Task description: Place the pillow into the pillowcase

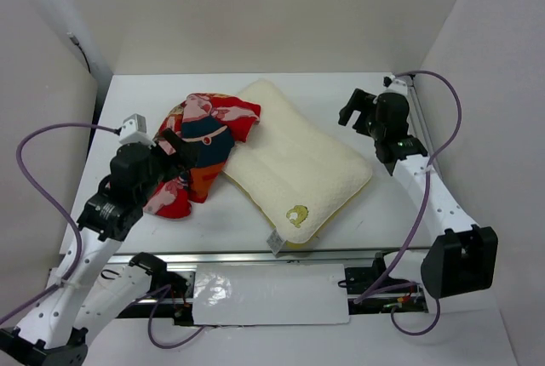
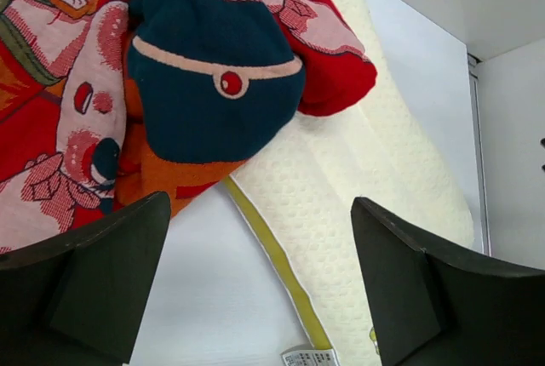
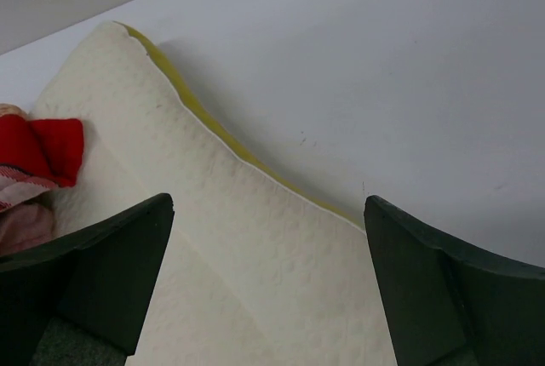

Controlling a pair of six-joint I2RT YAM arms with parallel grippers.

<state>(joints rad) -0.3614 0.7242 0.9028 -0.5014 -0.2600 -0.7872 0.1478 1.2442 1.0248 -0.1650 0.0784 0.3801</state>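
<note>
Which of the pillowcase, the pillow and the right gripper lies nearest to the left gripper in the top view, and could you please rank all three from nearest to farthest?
Measured from the left gripper in the top view:
1. Pillowcase: right at the gripper, crumpled on the left side of the table.
2. Pillow: in the middle of the table, to the gripper's right.
3. Right gripper: far right, beyond the pillow.

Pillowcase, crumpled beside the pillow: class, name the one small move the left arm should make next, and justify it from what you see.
Probably lower the left gripper onto the pillowcase and pinch an edge to spread it. The case lies bunched, overlapping the pillow, with no opening visible; the left gripper is open, empty and nearest the fabric.
</note>
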